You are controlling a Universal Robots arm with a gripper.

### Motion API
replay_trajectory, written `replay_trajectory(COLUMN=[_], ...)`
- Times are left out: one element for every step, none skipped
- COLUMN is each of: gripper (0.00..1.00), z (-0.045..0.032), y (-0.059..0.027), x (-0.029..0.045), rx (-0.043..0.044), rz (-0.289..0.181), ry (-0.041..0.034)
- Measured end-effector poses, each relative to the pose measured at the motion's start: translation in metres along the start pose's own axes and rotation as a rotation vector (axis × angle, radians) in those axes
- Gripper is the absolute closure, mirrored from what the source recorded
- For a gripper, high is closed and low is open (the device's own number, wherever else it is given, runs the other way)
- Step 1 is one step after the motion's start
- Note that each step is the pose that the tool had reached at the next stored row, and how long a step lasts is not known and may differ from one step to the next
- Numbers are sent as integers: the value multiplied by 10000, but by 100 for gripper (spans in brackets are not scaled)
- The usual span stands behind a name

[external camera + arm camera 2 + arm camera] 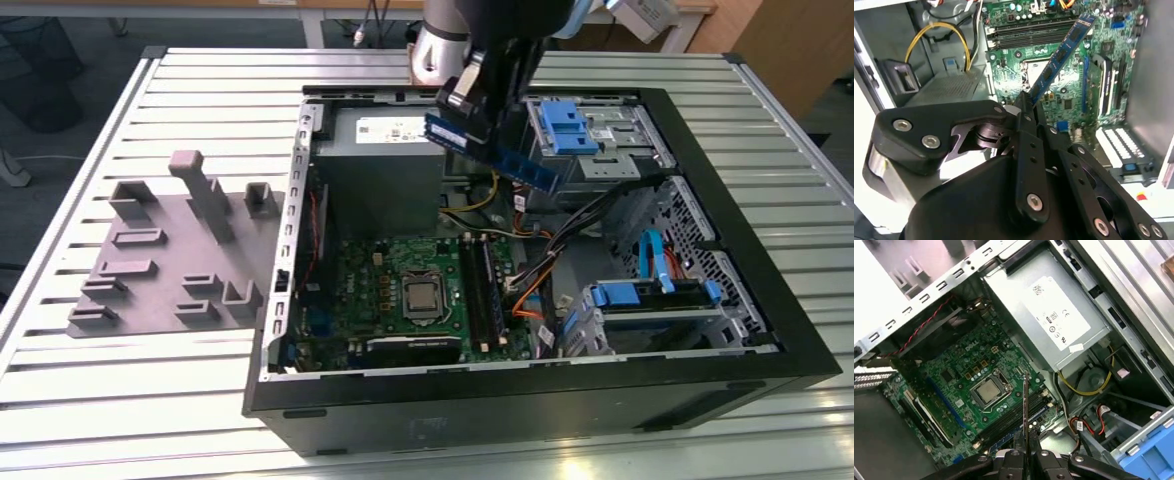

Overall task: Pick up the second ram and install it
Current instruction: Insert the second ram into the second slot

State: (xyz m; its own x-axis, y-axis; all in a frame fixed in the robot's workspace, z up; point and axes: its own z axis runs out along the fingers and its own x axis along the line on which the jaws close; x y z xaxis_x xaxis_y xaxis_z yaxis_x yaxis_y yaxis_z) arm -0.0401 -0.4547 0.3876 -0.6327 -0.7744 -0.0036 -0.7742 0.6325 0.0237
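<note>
**We are holding the second ram near its middle, clear above the motherboard's slots.**

The hand [461, 110] is pinching the second ram [497, 155] near the middle of its length, its fingers pressed onto the flat faces. The strip is jutting out from the hand and sloping downward over the open case [787, 330] that is lying on the desk [200, 90]. Relative to the motherboard [387, 285], the second ram is hanging well above and touching no part of it. In the second wrist view the second ram [1059, 57] is running slantwise towards the long black slots [1029, 30], not along them. In the first wrist view we are seeing it edge-on [1025, 400] over those slots [1004, 422]. We are judging its long axis to be both tilted and turned off the slots' line.
</note>
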Motion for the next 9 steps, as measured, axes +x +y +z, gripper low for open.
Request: replay_trajectory(gripper=[86,86,86,86,86,86,86,86,86], z=[1,3,4,6,7,9,10,11,12], y=[0,0,0,0,0,0,0,0,0], x=[0,0,0,0,0,0,0,0,0], rx=[2,3,4,5,7,8,9,11,13], rz=[165,330,513,678,848,1012,1179,1340,1504], ry=[-3,-6,-10,-13,-16,-19,-22,-25,-27])
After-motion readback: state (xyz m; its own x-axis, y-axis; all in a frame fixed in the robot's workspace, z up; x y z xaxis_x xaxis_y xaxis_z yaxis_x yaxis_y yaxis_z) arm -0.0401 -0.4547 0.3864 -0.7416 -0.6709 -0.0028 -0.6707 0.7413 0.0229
